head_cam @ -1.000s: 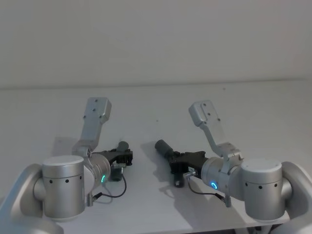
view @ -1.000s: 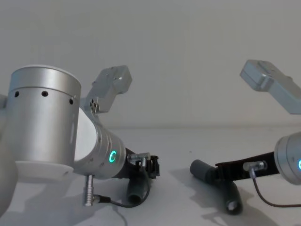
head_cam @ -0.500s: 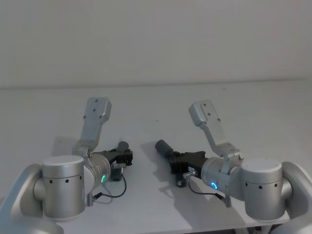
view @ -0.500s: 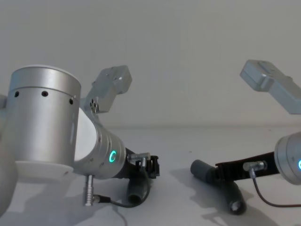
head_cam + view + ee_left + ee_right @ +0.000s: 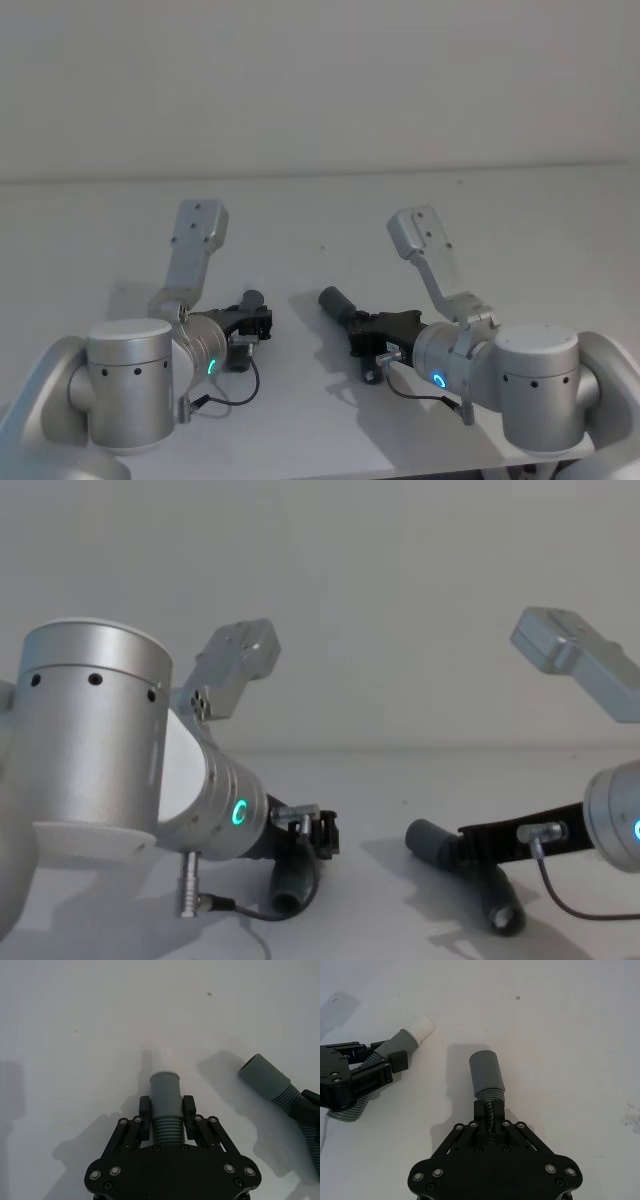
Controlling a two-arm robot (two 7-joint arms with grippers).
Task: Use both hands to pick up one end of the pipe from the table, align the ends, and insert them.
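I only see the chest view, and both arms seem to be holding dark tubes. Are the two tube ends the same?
Observer: No. The wrist views show the left pipe piece, in the left gripper, ending in a narrower white spigot tip.
Visitor: And the other?
Observer: The right pipe piece, in the right gripper, ends in a plain hollow socket.
Visitor: Are they joined?
Observer: Not yet. In the head view both ends point away from the robot, table between them, not facing each other.
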